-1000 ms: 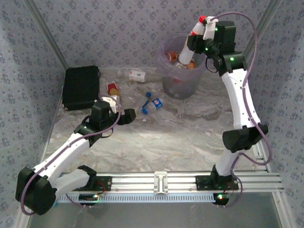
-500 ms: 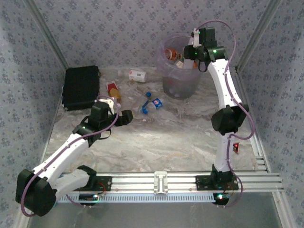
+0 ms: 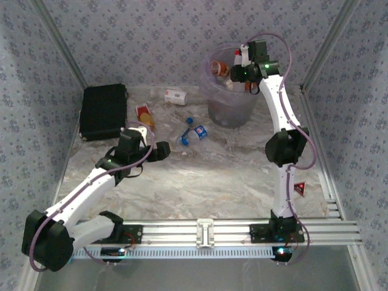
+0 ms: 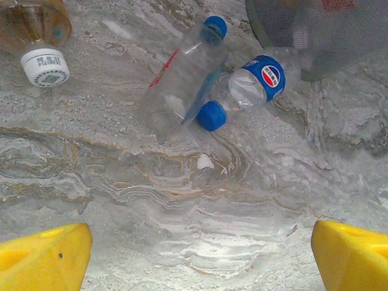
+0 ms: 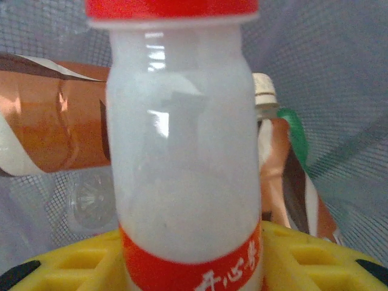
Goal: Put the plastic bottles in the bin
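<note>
- Yellow fingers [image 5: 79,264] on the right gripper [image 5: 191,267], what have they got?
- Clamped on a white bottle [image 5: 185,151], red cap, red label, one pad each side of its lower body. Just past it are a copper bottle [image 5: 54,130] lying sideways and a brown bottle [image 5: 276,176] with a cream cap. All of it is down inside the bin [image 5: 345,85], mesh wall right behind them. From above, that gripper sits at the bin's mouth, at the back of the table [image 3: 212,176].
- And the other arm?
- Tips of the left gripper [image 4: 194,257] are spread wide, nothing between them, well above bare marble. Ahead of it two bottles lie flat and touching: a clear bottle [image 4: 185,76] with a blue cap, and a Pepsi bottle [image 4: 257,82] whose blue cap butts into the clear one's side. An amber bottle [image 4: 33,27] with a white cap lies off to the left of those, and the bin stands near the Pepsi bottle's far end.
- Anything else loose?
- One white-and-red bottle [image 3: 176,96] near the back wall, left of the bin. Black case [image 3: 103,112] sits at the table's left edge.
</note>
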{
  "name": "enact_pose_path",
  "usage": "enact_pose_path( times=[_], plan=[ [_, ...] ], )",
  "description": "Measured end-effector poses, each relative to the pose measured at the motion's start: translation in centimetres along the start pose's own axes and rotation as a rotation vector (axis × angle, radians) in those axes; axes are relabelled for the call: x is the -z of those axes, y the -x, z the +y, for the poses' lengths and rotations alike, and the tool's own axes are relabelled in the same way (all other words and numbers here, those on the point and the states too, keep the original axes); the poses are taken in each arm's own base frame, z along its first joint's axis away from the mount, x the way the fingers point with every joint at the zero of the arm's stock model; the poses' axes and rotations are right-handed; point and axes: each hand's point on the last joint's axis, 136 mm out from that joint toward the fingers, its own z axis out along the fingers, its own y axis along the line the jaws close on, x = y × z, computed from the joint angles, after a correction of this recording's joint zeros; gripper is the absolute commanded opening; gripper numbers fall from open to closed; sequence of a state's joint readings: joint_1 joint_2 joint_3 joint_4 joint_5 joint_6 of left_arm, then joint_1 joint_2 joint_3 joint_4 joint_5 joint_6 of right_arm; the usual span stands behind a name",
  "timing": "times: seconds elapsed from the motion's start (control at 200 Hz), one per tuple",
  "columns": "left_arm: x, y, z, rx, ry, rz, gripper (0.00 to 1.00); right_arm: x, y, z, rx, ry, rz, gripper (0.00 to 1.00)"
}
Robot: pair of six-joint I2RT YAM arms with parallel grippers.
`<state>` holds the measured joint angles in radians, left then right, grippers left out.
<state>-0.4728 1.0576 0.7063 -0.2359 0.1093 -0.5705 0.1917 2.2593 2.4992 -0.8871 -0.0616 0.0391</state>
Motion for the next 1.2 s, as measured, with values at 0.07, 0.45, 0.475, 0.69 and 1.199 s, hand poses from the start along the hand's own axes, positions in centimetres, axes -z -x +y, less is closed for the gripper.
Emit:
enact_pose_path(
  times=[0.07, 0.45, 0.475, 0.69, 1.199],
  plan=[
    [-0.3, -0.2, 0.1, 0.001, 0.001, 0.012, 0.93, -0.2, -0.6, 0.3, 0.001, 0.011, 0.022, 0.65],
    [-0.3, 0.8, -0.2, 0.002, 0.0, 0.002, 0.94, 2.1, -1.9, 1.6, 0.016, 0.044, 0.086, 0.91],
    [-0.2, 1.0, -0.2, 0.004, 0.002, -0.003, 0.94, 2.7, -1.5, 1.7, 0.016, 0.044, 0.075, 0.91],
    [0.1, 3.4, 1.8, 0.042, 0.094, -0.041, 0.95, 11.6, 2.6, 1.6, 0.021, 0.038, -0.092, 0.92],
    [-5.6, 6.4, 10.6, 0.175, 0.412, -0.015, 1.0, 23.1, -5.4, 1.4, -0.045, 0.068, -0.136, 0.93]
  ],
)
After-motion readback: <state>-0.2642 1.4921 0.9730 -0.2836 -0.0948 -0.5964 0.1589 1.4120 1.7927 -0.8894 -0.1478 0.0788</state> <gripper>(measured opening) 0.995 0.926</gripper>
